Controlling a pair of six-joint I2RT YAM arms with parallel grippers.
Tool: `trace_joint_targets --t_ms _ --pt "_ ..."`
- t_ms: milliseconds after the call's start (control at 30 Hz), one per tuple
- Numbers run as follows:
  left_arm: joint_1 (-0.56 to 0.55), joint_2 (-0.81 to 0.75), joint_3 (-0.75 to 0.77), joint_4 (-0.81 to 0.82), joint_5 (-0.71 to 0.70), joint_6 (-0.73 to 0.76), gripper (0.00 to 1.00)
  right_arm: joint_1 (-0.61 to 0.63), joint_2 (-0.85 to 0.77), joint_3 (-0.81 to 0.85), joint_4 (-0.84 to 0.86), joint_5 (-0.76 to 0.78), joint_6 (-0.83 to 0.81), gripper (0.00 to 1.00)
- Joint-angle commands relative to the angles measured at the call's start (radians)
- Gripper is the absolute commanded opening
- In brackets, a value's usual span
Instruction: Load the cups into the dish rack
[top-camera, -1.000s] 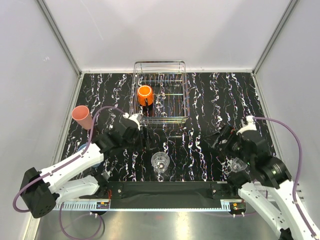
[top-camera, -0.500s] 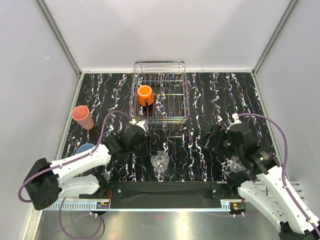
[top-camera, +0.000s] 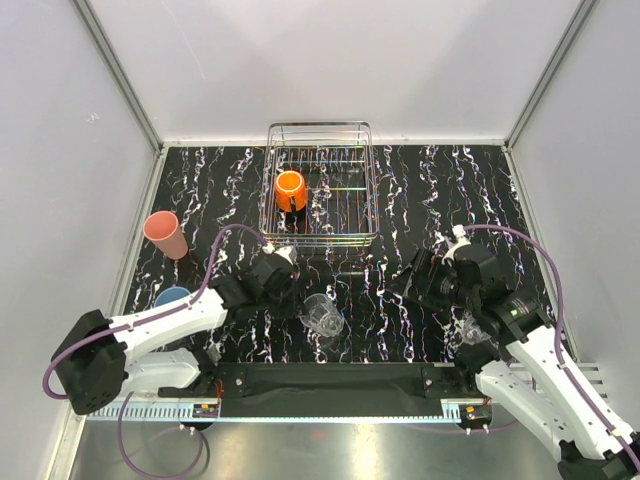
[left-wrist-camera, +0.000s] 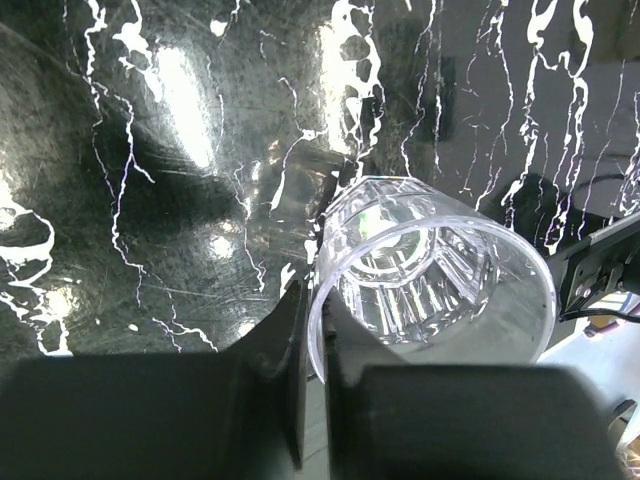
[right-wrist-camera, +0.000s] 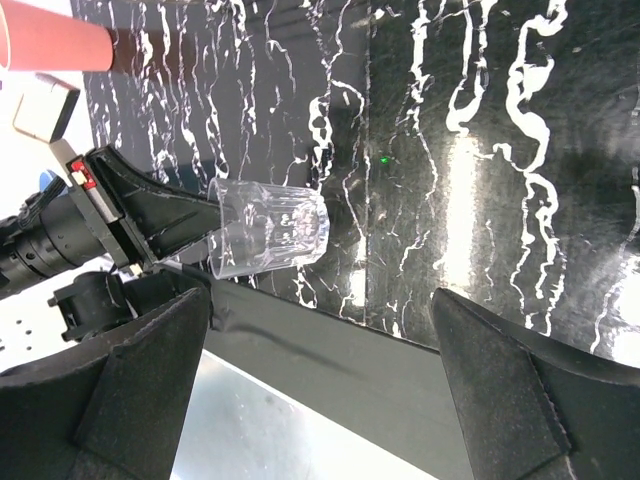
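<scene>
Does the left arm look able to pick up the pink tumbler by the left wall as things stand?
Probably not yet: the left fingers are clamped on the rim of the tilted clear glass. The pink tumbler itself stands upright in the open, so the way looks free once the glass is released.

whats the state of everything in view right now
clear glass, tilted, pinched at the rim
left gripper, shut on that rim
right gripper, open, empty
orange mug, in the dish rack, mouth down
pink tumbler, standing on the table, unloaded
blue cup, on the table, partly hidden
second clear glass, by the right arm, unloaded
</scene>
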Motion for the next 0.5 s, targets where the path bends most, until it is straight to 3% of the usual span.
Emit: trace_joint_targets --t_ms 0,233,333,467 --pt "-0.005 -0.004 0.001 0.042 0.009 0.014 0.0 0.006 0.006 -0.016 0.07 -0.058 -0.02 1.0" --pt "-0.002 -0.137 0.084 0.038 0.062 0.027 0.0 0.006 -0.015 -0.065 0.212 -0.221 -0.034 1.0" --pt "0.015 -0.177 0.154 0.035 0.125 0.027 0.0 0.005 -0.012 -0.082 0.361 -0.323 -0.029 1.0" --pt "0.052 -0.243 0.181 0.203 0.264 -0.025 0.0 0.006 -0.008 -0.099 0.565 -0.437 0.02 1.0"
